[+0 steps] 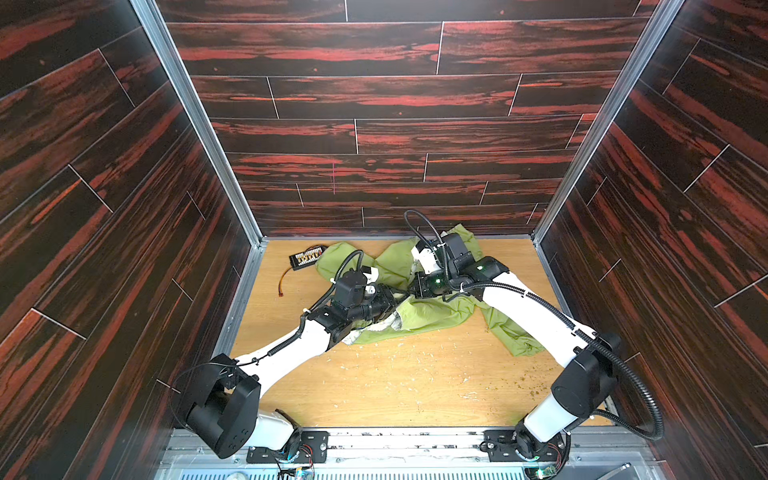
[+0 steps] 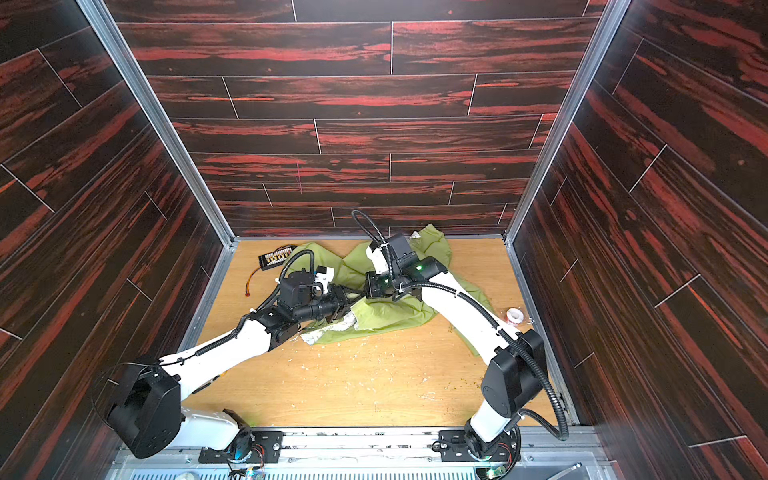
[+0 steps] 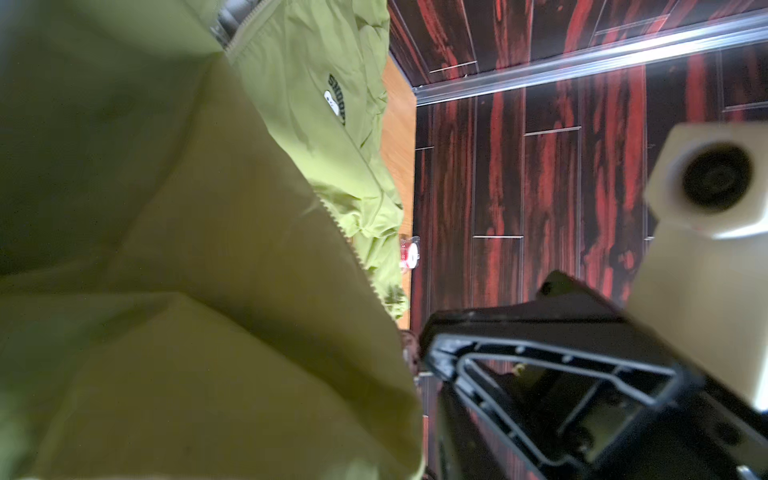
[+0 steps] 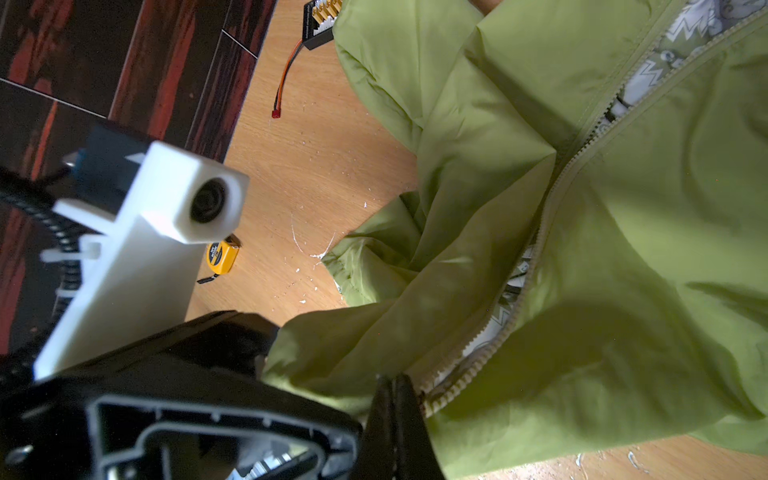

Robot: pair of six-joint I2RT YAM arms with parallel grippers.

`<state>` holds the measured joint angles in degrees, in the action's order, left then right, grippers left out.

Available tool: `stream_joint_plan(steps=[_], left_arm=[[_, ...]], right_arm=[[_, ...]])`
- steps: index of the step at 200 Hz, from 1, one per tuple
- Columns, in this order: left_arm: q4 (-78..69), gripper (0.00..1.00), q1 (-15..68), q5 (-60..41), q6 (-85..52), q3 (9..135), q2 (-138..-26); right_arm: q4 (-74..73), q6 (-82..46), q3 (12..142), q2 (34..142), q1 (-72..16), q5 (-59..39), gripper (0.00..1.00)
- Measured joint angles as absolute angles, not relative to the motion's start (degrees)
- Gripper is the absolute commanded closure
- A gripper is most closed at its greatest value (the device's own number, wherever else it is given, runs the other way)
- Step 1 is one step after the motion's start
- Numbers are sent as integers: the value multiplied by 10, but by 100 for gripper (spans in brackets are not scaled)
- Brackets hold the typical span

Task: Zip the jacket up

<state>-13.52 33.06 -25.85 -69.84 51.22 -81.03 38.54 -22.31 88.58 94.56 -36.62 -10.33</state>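
The olive-green jacket point(image 1: 436, 311) point(image 2: 386, 316) lies crumpled on the wooden table, front side up. In the right wrist view its zipper point(image 4: 536, 249) stands partly apart, with pale printed lining point(image 4: 665, 54) showing through the gap. My right gripper point(image 4: 395, 384) point(image 1: 413, 286) is shut on the jacket's edge at the zipper's near end. My left gripper point(image 1: 392, 297) point(image 2: 347, 299) meets it from the left. In the left wrist view jacket fabric point(image 3: 208, 291) is beside the left jaws, which are partly open and closing. A row of zipper teeth point(image 3: 349, 237) runs along that fabric's edge.
A black connector board point(image 1: 307, 257) point(image 4: 320, 16) with an orange wire lies at the back left. By the right wall sits a red-and-white tape roll point(image 2: 514, 316) point(image 3: 409, 253), and a yellow tape measure point(image 4: 222, 257) lies left of the jacket. Dark wood-patterned walls enclose the table. Crumbs litter the front.
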Motion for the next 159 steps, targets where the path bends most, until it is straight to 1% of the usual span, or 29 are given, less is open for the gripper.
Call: stream_joint_plan(steps=[16, 35, 43, 54, 63, 72, 85, 108, 132, 159], left_arm=[[-143, 100, 331, -260, -707, 507, -810], [-147, 100, 331, -261, -706, 501, -809], [-147, 100, 331, -261, -705, 498, -807], [-144, 100, 331, -259, -704, 489, -800], [-135, 100, 330, -258, -703, 479, -788], [-121, 100, 328, -255, -701, 464, -773], [-97, 100, 322, -249, -699, 437, -744], [-53, 100, 300, -231, -699, 382, -679], [-6, 100, 270, -196, -701, 343, -610], [15, 100, 238, -176, -701, 332, -571]], right_arm=[[386, -223, 886, 946, -366, -103, 100], [389, -225, 886, 946, -363, -106, 100], [392, -227, 886, 946, -359, -111, 89], [395, -233, 887, 946, -348, -118, 70], [394, -239, 887, 946, -333, -123, 58], [392, -243, 887, 946, -314, -125, 51], [389, -248, 887, 946, -281, -125, 46], [389, -258, 886, 946, -218, -118, 45], [391, -264, 881, 959, -148, -97, 49], [388, -264, 826, 991, -77, -71, 51]])
